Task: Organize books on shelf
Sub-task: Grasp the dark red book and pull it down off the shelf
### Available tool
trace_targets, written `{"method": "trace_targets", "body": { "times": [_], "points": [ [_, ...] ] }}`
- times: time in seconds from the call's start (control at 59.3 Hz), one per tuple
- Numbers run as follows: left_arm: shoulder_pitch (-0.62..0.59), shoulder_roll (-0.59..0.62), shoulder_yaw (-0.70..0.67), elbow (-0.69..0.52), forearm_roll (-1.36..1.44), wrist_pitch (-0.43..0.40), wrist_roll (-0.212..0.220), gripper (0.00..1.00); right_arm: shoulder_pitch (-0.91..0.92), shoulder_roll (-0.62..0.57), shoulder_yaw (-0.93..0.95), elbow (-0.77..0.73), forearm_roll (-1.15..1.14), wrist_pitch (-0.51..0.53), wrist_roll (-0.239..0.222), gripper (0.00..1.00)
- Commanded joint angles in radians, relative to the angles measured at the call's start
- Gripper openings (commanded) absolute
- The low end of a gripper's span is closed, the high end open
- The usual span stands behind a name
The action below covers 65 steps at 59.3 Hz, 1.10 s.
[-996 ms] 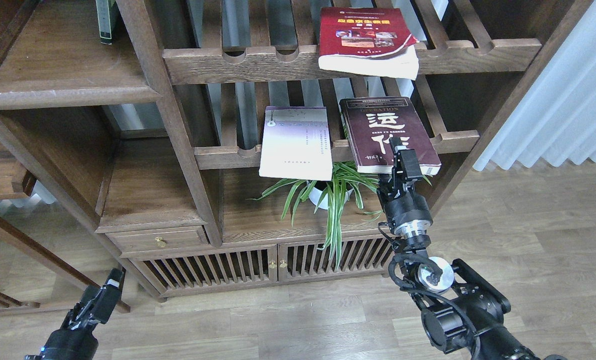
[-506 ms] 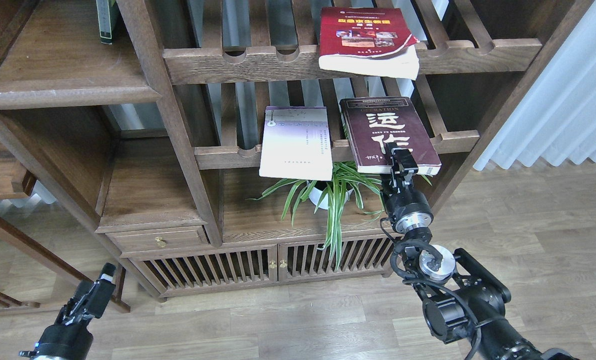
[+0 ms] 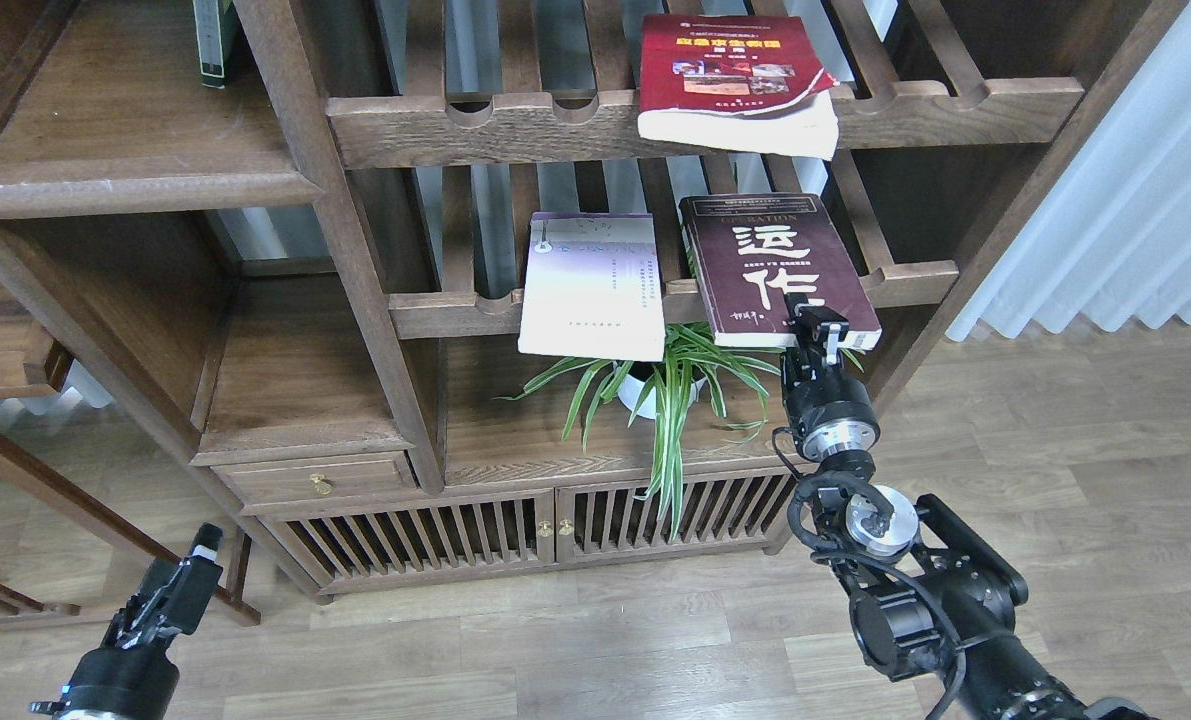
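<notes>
Right tool [image 3: 823, 330] sits at the maroon book's [image 3: 770, 265] overhanging front edge, apparently to grip it, though whether its fingers are parted cannot be told.

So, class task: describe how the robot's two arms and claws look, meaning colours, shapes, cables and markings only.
Both arms are black and built from rounded cylindrical segments. The right arm shows a silver metal ring below the wrist, a round silver disc at a joint, and looped black cables beside it. Its right claw is a small boxy black piece with pale edges. The left claw is black and blocky with a white tip.
</notes>
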<state>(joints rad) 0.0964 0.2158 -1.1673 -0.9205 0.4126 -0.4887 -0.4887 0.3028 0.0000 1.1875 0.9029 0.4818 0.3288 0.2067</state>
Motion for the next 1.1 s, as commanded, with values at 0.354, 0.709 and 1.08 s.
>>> {"method": "trace_targets", "body": {
  "times": [0.354, 0.709, 1.08],
  "points": [
    [0.013, 0.001, 0.034, 0.002, 0.0, 0.0, 0.0, 1.0, -0.496, 0.0, -0.002, 0.465, 0.0, 0.16, -0.024, 0.03],
    [0.005, -0.009, 0.164, 0.086, 0.0, 0.0, 0.0, 1.0, -0.735, -0.127, -0.097, 0.462, -0.005, 0.16, -0.11, 0.03],
    [-0.149, 0.013, 0.34, 0.259, -0.012, 0.0, 0.144, 1.0, -0.734, -0.143, -0.169, 0.439, -0.12, 0.16, -0.161, 0.04]
  ]
}}
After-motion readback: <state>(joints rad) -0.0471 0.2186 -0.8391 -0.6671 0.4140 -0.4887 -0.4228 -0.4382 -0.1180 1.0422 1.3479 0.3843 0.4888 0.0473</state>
